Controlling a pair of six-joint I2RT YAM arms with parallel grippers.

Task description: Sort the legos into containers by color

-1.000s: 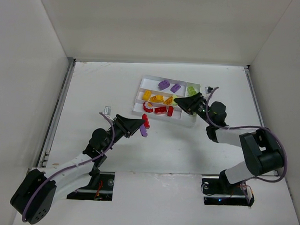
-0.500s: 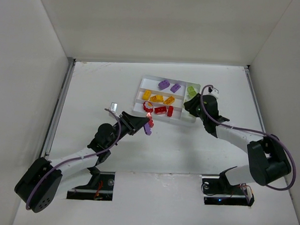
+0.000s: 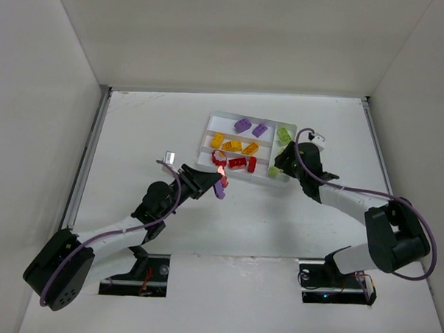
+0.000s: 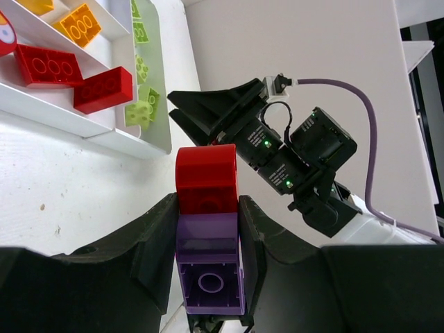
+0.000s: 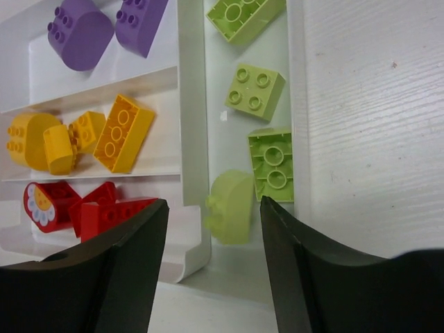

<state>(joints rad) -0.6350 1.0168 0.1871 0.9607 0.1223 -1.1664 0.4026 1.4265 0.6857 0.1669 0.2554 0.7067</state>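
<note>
From overhead, the pair of bricks in the left gripper (image 4: 208, 232) is small but can be made out. Its own wrist camera shows a red brick (image 4: 207, 179) stacked on a purple brick (image 4: 209, 260), pinched between the fingers just beside the near edge of the tray (image 5: 191, 83). The right gripper (image 5: 211, 215) hangs spread wide over the crosswise end slot, its dark fingers hiding part of the red bricks (image 5: 104, 211). Two purple bricks (image 5: 80, 31), cut off at the frame edge, lie in one long slot and yellow-orange pieces (image 5: 123, 133) in the next. A round red piece (image 5: 41, 205) sits with the reds, and four lime pieces (image 5: 254, 88) lie in the end slot.
</note>
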